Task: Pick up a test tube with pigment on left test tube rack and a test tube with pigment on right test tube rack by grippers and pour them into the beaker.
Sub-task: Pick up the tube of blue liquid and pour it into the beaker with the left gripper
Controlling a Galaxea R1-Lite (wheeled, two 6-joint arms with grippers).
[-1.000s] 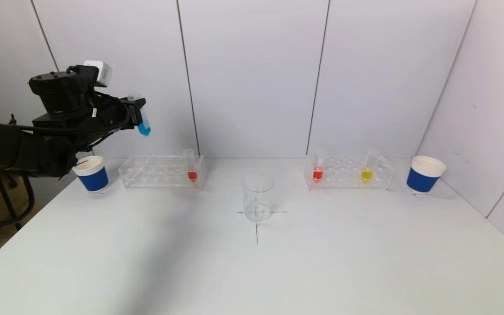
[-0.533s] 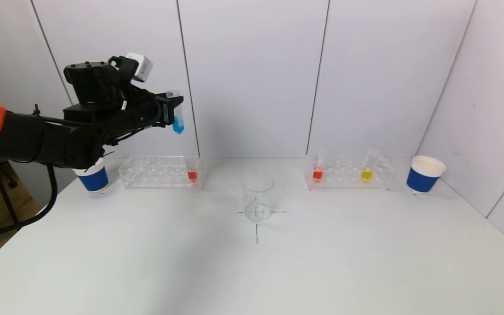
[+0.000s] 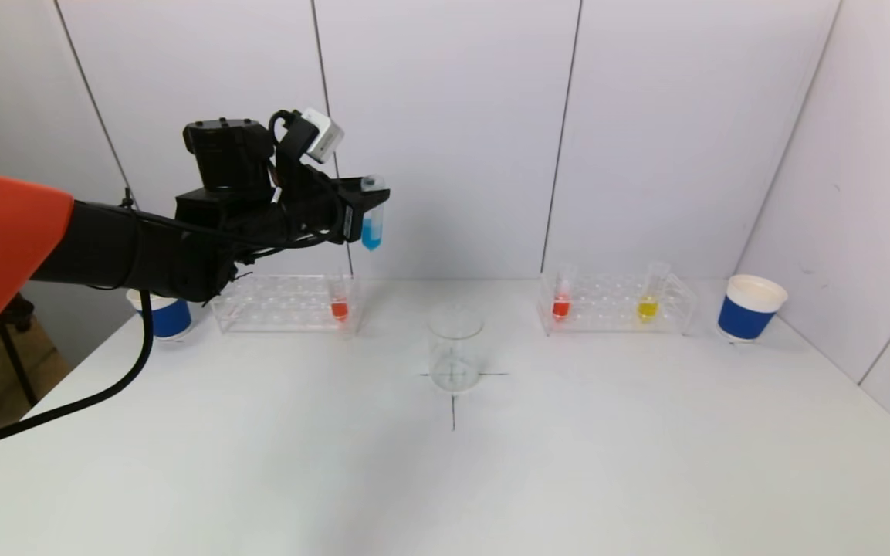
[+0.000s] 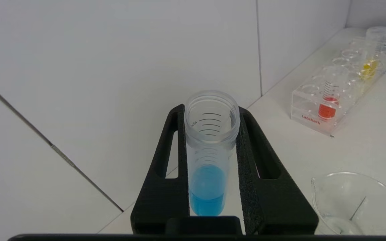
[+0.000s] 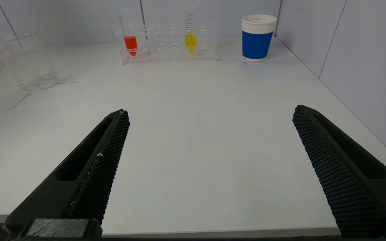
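Note:
My left gripper [image 3: 367, 210] is shut on a test tube with blue pigment [image 3: 371, 224], held upright high above the table, over the right end of the left rack [image 3: 275, 305]. In the left wrist view the blue tube [image 4: 209, 160] sits between both black fingers [image 4: 166, 167]. A red tube [image 3: 339, 297] stands in the left rack. The right rack [image 3: 614, 305] holds a red tube [image 3: 561, 297] and a yellow tube [image 3: 649, 297]. The empty glass beaker [image 3: 455, 349] stands mid-table, right of and below the held tube. My right gripper [image 5: 209, 115] is open near the table's front edge, holding nothing.
A blue-and-white paper cup [image 3: 749, 307] stands right of the right rack, and another cup [image 3: 163, 316] left of the left rack, partly behind my left arm. White wall panels close the back and right side. A black cross is drawn under the beaker.
My left arm has carried the blue tube to the right, from above the left part of the left rack to above the right end of the left rack. The right gripper has not moved.

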